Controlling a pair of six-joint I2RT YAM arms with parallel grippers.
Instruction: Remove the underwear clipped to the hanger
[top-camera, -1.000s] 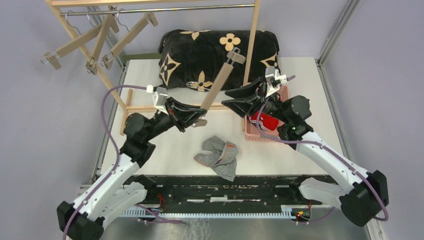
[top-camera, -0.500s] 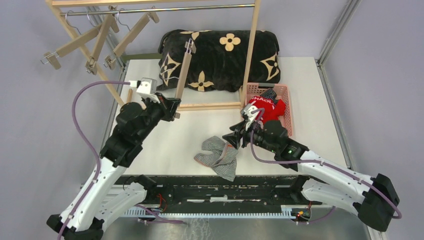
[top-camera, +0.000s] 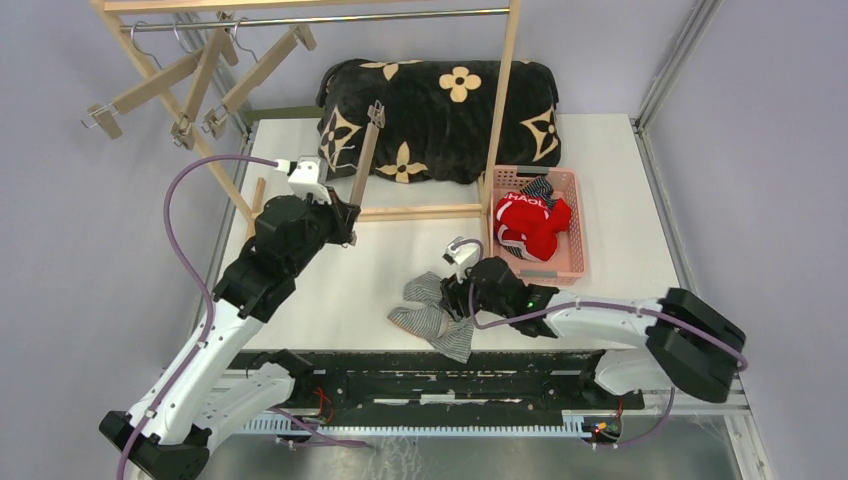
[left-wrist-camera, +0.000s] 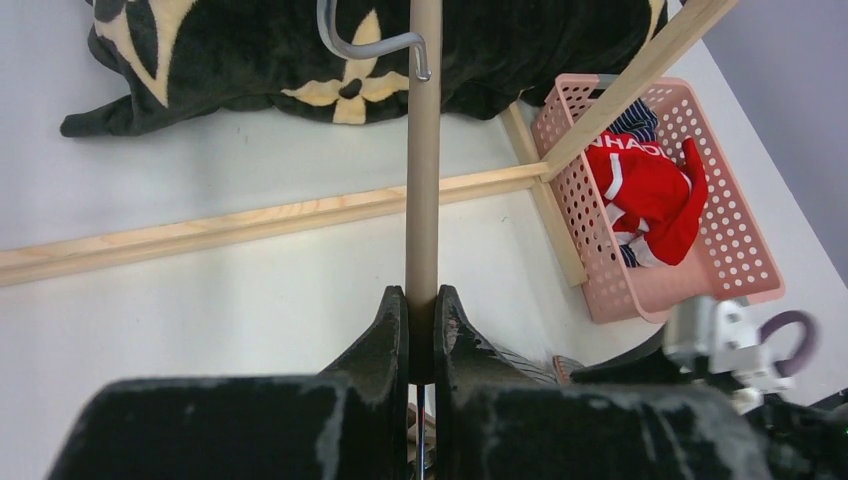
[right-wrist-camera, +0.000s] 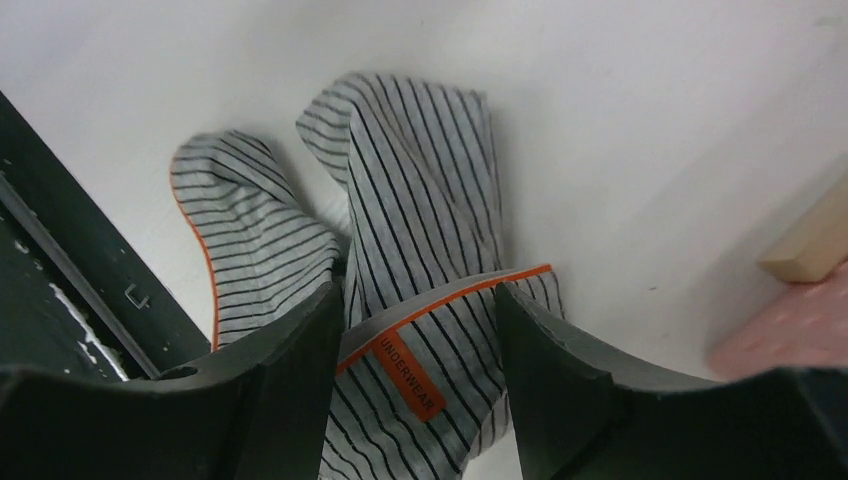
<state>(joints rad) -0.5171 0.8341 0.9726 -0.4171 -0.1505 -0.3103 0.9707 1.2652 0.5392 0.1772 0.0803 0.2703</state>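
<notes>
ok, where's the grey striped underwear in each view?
Top external: grey striped underwear lower centre, under the right claw.
Left wrist: a sliver beside the left claw, mostly hidden.
Right wrist: centre frame, between the open claw's jaws.
Shared landmark: pink basket, only a blurred corner in right wrist.

Table: white flat top (top-camera: 380, 270), running from the arm bases to the far wall.
Far edge: a black cushion (top-camera: 430, 110) with tan flower shapes lies across the middle, touching the table along its front side.
Middle: the wooden rack base (top-camera: 420, 212), a pale beam lying flat just in front of the cushion, with a cross foot at each end.
Right side: a pink perforated basket (top-camera: 550, 262) sits just beside the rack's right foot.
Near edge: the grey-and-white pinstriped underwear (top-camera: 415, 318), crumpled, orange-trimmed, lies close to the basket.
</notes>
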